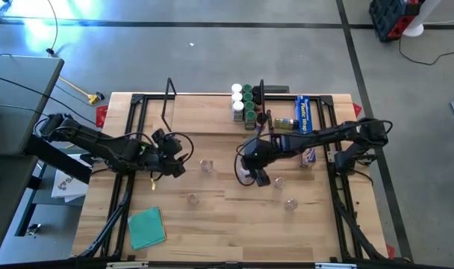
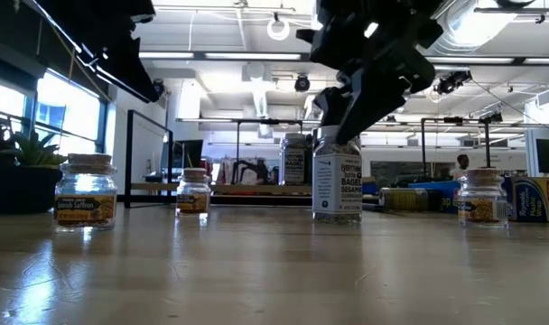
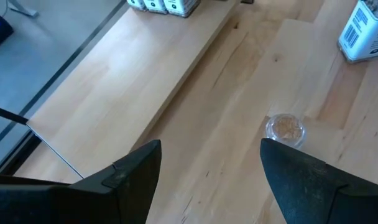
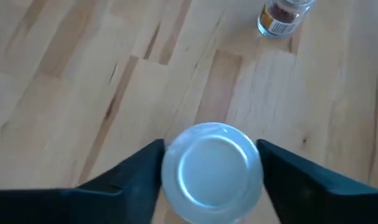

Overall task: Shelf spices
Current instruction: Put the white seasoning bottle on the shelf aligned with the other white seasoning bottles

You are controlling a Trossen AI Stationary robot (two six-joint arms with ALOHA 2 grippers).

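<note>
**Shelving about half done: one end of the shelf filled, several jars loose on the table**

Looking down from the high view, you have a cluster of green- and white-lidded spice jars already standing at one end of the shelf, by its black wire frame; further along the light-wood board are a blue Plastic Wrap box and a jar lying on its side. Still out on the table are at least four small clear jars, among them one between the two arms and one nearer the front edge.

Your right gripper is down over a taller white-lidded jar, a finger on either side of the lid. They sit very close to it, but you cannot tell whether they are pressing or just clear, so treat that jar as not yet secured. In the low view it stands upright on the table.

Your left gripper hangs above bare wood with its fingers spread and nothing between them; a small jar lies just beside it.

By my reckoning, the loose jars all remain to be carried over.
</note>
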